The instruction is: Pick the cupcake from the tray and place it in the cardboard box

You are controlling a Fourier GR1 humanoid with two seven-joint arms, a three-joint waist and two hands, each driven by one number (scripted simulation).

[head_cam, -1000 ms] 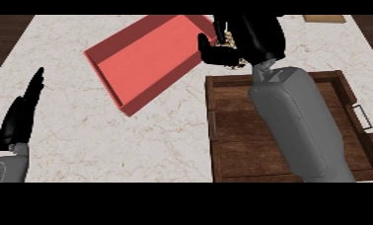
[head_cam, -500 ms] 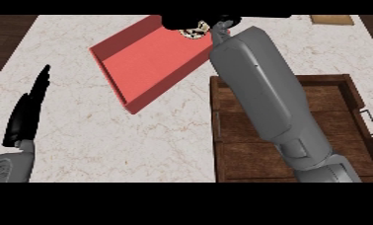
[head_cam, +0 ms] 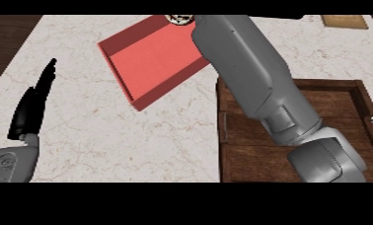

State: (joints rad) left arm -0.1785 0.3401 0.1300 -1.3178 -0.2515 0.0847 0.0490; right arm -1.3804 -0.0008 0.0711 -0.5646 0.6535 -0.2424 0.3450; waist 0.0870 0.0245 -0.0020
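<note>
Marble counter (head_cam: 109,135) fills the view. Biggest thing over it is the right forearm (head_cam: 251,76): in from near right, across the left part of the brown wooden tray (head_cam: 339,120), stretched out to the far edge. It ends beside the far right corner of the red box (head_cam: 157,61). A reach that long suggests the work is at the box, not the tray.

The brown wooden tray sits near right. The red box is far centre, open-topped and turned at an angle to the counter. Its walls are low, so a thing can go in from above w/o much lift. Prob. the task's box, tho it doesn't look like plain cardboard.

The left hand (head_cam: 30,108) is at the left edge, fingers straight, pointing far, touching nothing: resting, out of the way.

The cupcake (head_cam: 178,19) is at the box's far rim, just beside the forearm's end and cut by the view's top. Can't tell if it's sitting in the box or above it. The right hand doesn't show, so can't tell if it's apart or clamped on anything. My guess: placing step, nearly done.

A small tan thing (head_cam: 344,20) sits far right, too cut off to name.
</note>
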